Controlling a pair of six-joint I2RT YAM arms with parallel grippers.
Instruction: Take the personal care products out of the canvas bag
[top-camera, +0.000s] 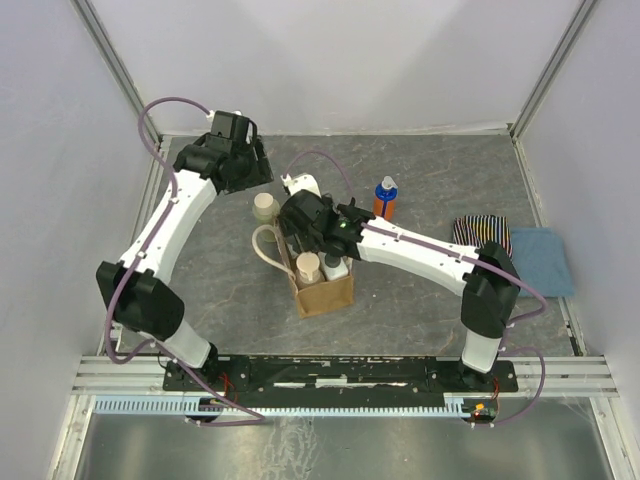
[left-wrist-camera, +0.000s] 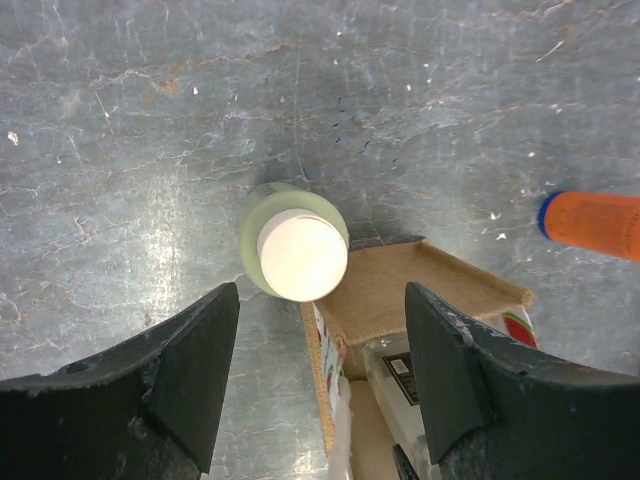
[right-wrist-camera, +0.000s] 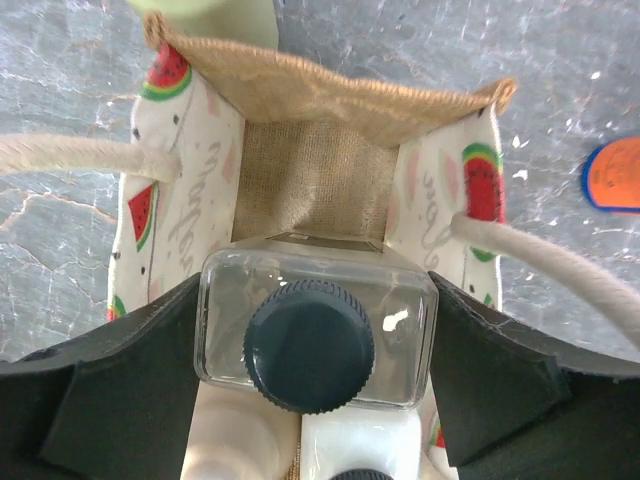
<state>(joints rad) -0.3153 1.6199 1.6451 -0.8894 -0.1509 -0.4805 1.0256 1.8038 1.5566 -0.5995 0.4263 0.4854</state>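
The canvas bag stands mid-table, with cream rope handles and a watermelon-print lining. My right gripper is down in its mouth, shut on a clear square bottle with a dark ribbed cap; its fingers press both sides. Two whitish bottles sit below it in the bag, and a tan-lidded one shows from above. A pale green jar with a cream lid stands on the table beside the bag's far left corner. My left gripper hangs open and empty above it.
An orange bottle with a blue cap stands right of the bag's far end and also shows in the left wrist view. A striped folded cloth and a blue folded cloth lie at the right edge. White walls enclose the table.
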